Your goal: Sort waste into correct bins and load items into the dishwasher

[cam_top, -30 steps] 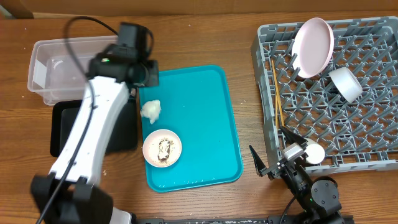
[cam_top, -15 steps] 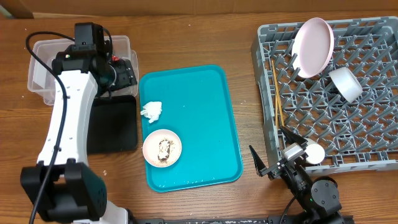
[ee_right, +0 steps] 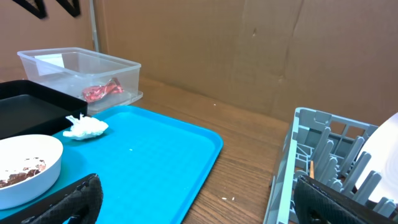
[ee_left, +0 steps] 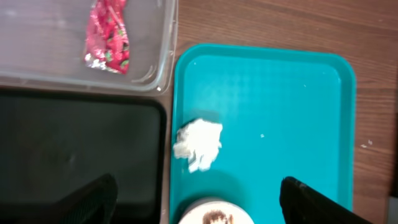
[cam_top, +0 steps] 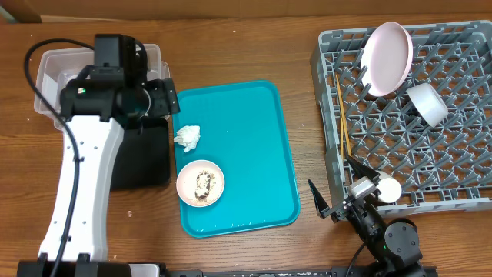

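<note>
One red wrapper (ee_left: 107, 34) is recorded inside the clear tub (ee_left: 37, 31), beside the black tray (ee_left: 74, 143). On the teal tray (cam_top: 254, 154), one napkin (cam_top: 187, 137) and one bowl of food scraps (cam_top: 201, 183) are noted; in the dish rack (cam_top: 461, 177), one plate (cam_top: 387, 58), one second bowl (cam_top: 427, 104), one cup (cam_top: 388, 190) and the chopsticks (cam_top: 340, 115) are lodged. The left gripper (ee_left: 198, 183) and right gripper (ee_right: 196, 186) are each found spread wide, nothing held.

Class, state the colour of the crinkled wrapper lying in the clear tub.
The wrapper is red with small dark specks, clearest in the left wrist view.
</note>
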Available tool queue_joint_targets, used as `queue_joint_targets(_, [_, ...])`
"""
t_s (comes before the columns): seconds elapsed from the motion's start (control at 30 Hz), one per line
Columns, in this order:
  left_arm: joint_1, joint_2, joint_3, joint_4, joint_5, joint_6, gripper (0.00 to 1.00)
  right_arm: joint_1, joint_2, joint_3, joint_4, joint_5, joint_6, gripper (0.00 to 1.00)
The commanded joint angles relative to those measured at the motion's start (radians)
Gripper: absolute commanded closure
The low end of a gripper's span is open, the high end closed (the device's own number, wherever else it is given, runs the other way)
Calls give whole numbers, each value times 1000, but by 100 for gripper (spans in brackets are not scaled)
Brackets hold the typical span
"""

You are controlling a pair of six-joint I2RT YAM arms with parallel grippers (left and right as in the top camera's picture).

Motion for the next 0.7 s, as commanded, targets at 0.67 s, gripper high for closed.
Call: queue_joint_targets(0.67, [-146, 564, -194, 364, -216, -31, 20, -6, -12, -10, 4, -6, 0, 0])
